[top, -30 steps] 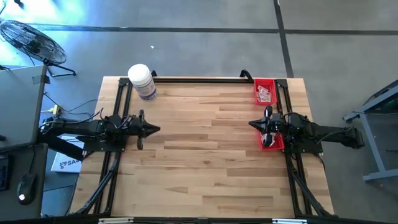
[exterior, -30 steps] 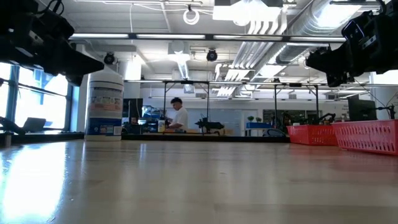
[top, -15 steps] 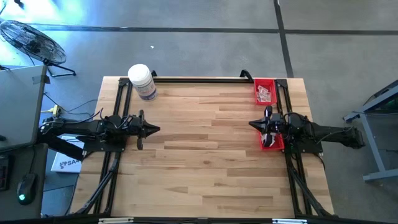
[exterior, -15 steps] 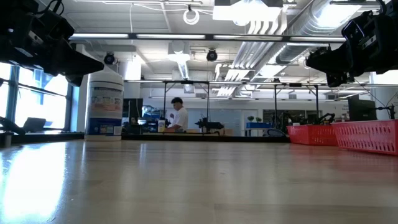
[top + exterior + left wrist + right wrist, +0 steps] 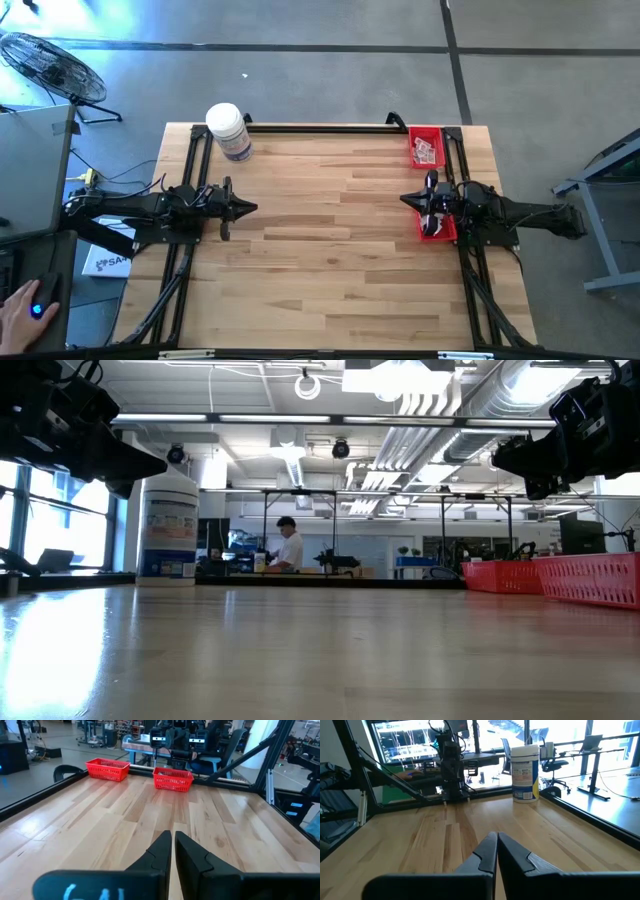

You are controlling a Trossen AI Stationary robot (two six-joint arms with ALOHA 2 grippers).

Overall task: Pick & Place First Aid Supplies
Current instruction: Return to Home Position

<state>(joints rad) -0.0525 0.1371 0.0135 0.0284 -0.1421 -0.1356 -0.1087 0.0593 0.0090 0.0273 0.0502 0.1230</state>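
Observation:
The first aid supplies [image 5: 428,150] are small white packets with reddish print, lying in a red basket [image 5: 414,135] at the table's far right corner. My left gripper [image 5: 252,208] hovers level above the table's left side, pointing right; its fingers [image 5: 172,837] are shut on nothing. My right gripper [image 5: 405,199] hovers level on the right side, pointing left, and is also shut [image 5: 497,836] and empty. It stands just near of the basket with the packets.
A second red basket [image 5: 437,228] sits under my right arm, also seen in the left wrist view [image 5: 173,778]. A big white jar [image 5: 229,130] stands at the far left corner. Bare wooden tabletop [image 5: 330,240] lies between the arms. A person's hand [image 5: 20,310] rests off the table, near left.
Both arms have kept still. A person's hand has come onto the mouse on the desk beside the table's near left corner.

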